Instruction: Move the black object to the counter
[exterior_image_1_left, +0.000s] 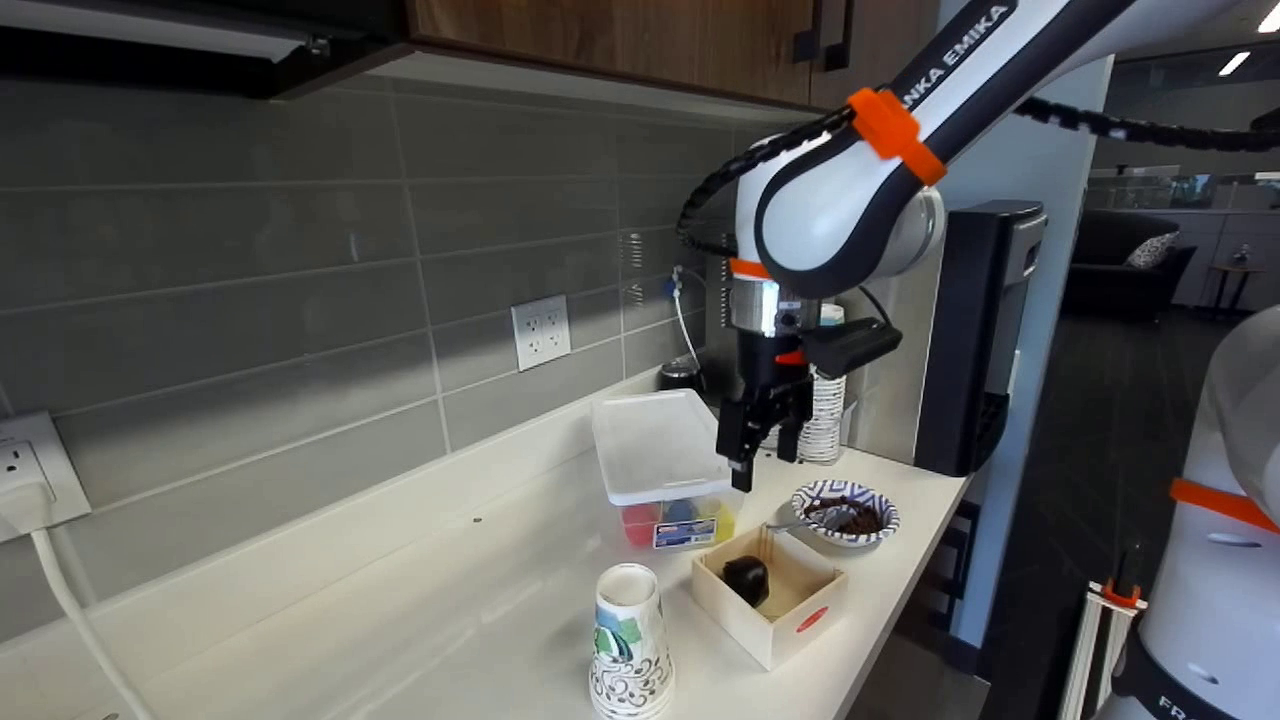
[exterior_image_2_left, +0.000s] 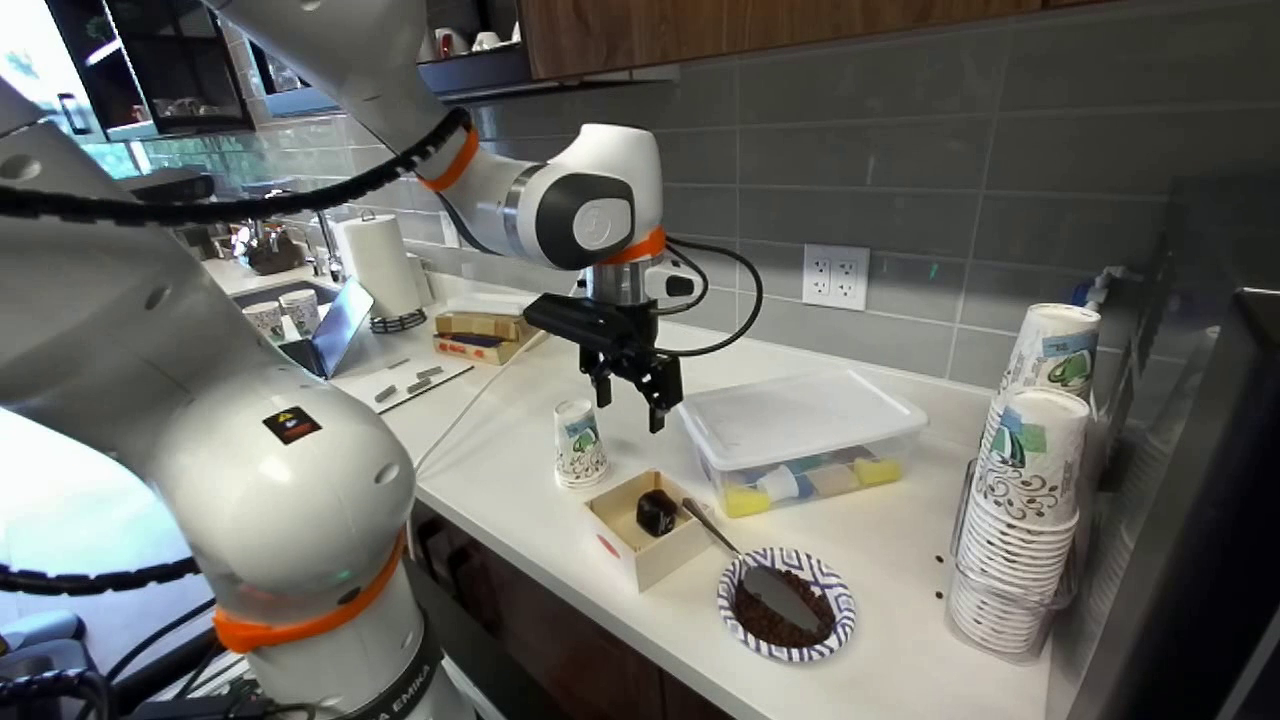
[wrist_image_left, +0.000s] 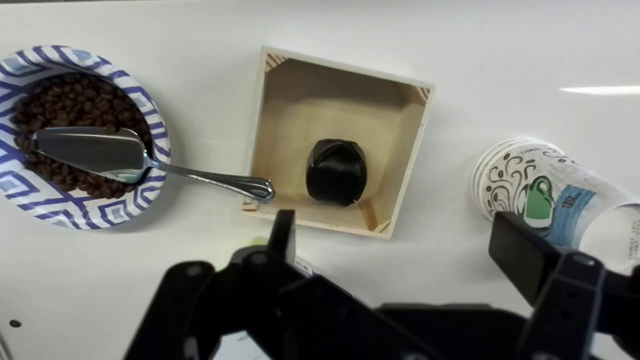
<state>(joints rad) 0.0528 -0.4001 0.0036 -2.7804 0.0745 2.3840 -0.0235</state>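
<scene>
The black object is a small, rounded, shiny block. It lies inside an open light wooden box on the white counter. It shows in both exterior views and in the wrist view, where the box is seen from above. My gripper hangs in the air above the counter, higher than the box and apart from it. In an exterior view it is near the clear bin. The wrist view shows its fingers wide apart with nothing between them.
A patterned bowl of coffee beans stands beside the box. A metal server lies in it, its handle reaching over the box's edge. A short cup stack, a lidded clear bin and tall cup stacks stand around.
</scene>
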